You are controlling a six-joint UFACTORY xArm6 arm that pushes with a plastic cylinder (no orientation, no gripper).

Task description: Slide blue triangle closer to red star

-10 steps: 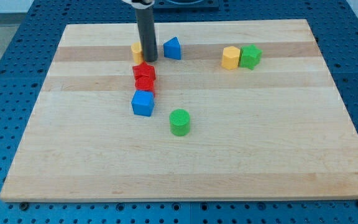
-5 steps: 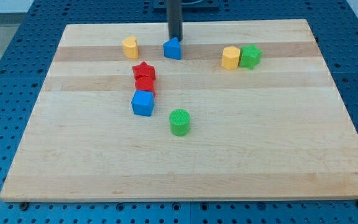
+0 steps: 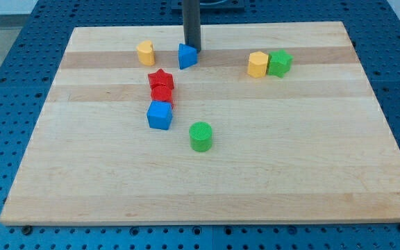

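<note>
My tip (image 3: 192, 48) touches blue triangle (image 3: 187, 56) at its top-right edge; red star (image 3: 161, 80) sits near, lower left. No jaws, just rod.

Wooden board (image 3: 255, 167) on blue (perforated) table (image 3: 5, 62).

On the pale wooden board (image 3: 269, 160) sit a yellow block (image 3: 145, 52), a blue cube (image 3: 160, 115), a green cylinder (image 3: 201, 136), and a touching yellow (image 3: 257, 64) and green pair (image 3: 279, 63).

We see a pale matt wood surface (image 3: 255, 160), smooth plastic green cylinder (image 3: 201, 136), smooth dark rod (image 3: 191, 24).
</note>
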